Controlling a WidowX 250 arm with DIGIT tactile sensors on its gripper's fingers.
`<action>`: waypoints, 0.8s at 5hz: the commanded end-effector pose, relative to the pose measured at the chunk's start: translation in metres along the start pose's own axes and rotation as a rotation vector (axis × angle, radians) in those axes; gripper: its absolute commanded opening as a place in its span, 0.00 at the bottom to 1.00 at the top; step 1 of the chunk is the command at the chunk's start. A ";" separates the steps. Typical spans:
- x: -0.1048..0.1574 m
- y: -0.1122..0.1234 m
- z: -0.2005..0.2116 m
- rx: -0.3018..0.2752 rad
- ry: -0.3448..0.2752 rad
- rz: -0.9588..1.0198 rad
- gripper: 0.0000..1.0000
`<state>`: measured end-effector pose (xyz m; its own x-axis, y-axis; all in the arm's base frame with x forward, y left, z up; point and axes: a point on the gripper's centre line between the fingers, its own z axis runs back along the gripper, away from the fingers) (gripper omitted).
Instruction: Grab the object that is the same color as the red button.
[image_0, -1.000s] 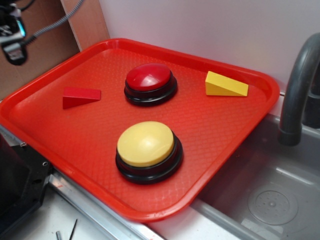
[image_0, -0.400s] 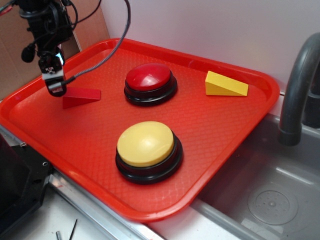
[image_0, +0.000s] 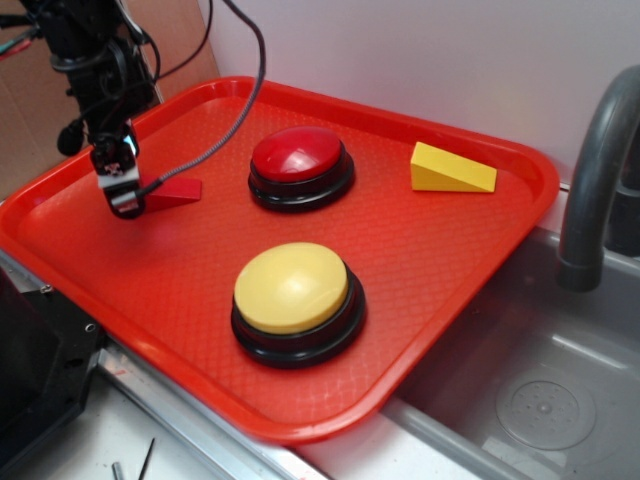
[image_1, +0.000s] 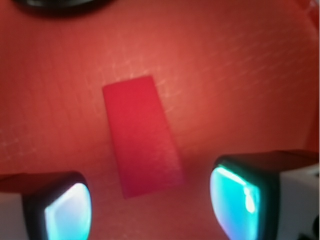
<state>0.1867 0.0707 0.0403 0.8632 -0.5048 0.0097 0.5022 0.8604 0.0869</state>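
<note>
The small red wedge block (image_0: 178, 192) lies on the left part of the big red tray (image_0: 430, 270), left of the red dome button (image_0: 297, 154) on its black base. My gripper (image_0: 124, 195) hangs directly over the wedge's thick left end and hides that end in the exterior view. In the wrist view the wedge (image_1: 141, 134) lies lengthwise between and just ahead of my two fingertips, which stand wide apart on either side with nothing between them (image_1: 152, 207). The jaws are open and empty.
A yellow dome button (image_0: 292, 288) on a black base sits at the tray's front centre. A yellow wedge (image_0: 450, 168) lies at the back right. A grey sink (image_0: 540, 400) and faucet (image_0: 600, 170) are right of the tray. A white wall runs behind.
My gripper came in from the upper left, reached the red wedge and has come lower over its left end. The wedge and buttons have not moved.
</note>
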 end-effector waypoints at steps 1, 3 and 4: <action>0.003 0.010 0.004 0.025 -0.039 0.007 1.00; 0.003 0.010 0.004 0.025 -0.039 0.007 1.00; 0.014 0.009 -0.011 0.027 0.001 -0.023 1.00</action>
<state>0.1899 0.0679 0.0191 0.8534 -0.5208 -0.0209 0.5208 0.8503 0.0757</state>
